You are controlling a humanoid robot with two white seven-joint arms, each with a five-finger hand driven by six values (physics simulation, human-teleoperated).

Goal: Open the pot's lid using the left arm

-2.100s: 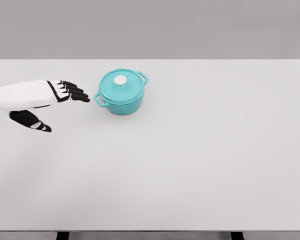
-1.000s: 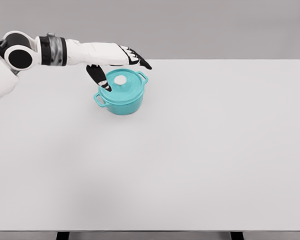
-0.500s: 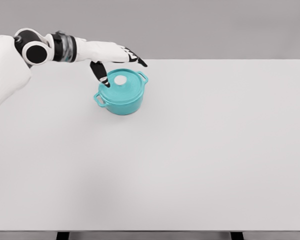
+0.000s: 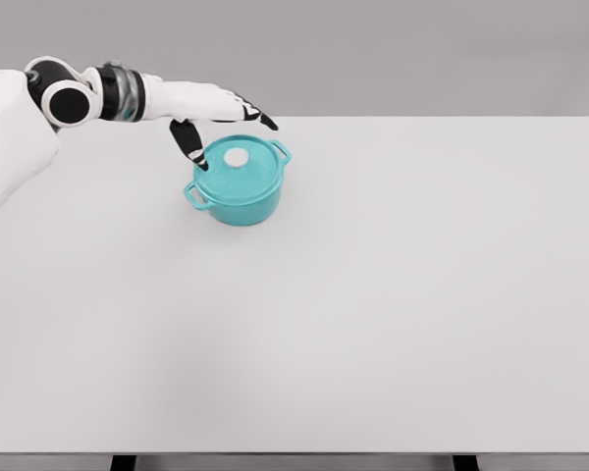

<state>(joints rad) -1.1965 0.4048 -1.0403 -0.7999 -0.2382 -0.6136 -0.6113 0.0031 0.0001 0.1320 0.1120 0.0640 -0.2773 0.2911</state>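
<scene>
White table [image 4: 393, 314] carries the teal pot [image 4: 238, 186]; the left hand [image 4: 216, 113], fingers spread and grasping nothing, hovers behind the lid [image 4: 238, 167], so closing now risks missing its knob [image 4: 237, 156].

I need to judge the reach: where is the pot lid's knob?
In the head view, the white knob sits centred on the teal lid, upper left of the table, just below the left hand.

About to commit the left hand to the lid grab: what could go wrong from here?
1. The left hand is open above the pot's far-left side, not over the white knob; closing now could miss it.
2. The thumb hangs beside the lid rim; descending could nudge the pot across the table.
</scene>
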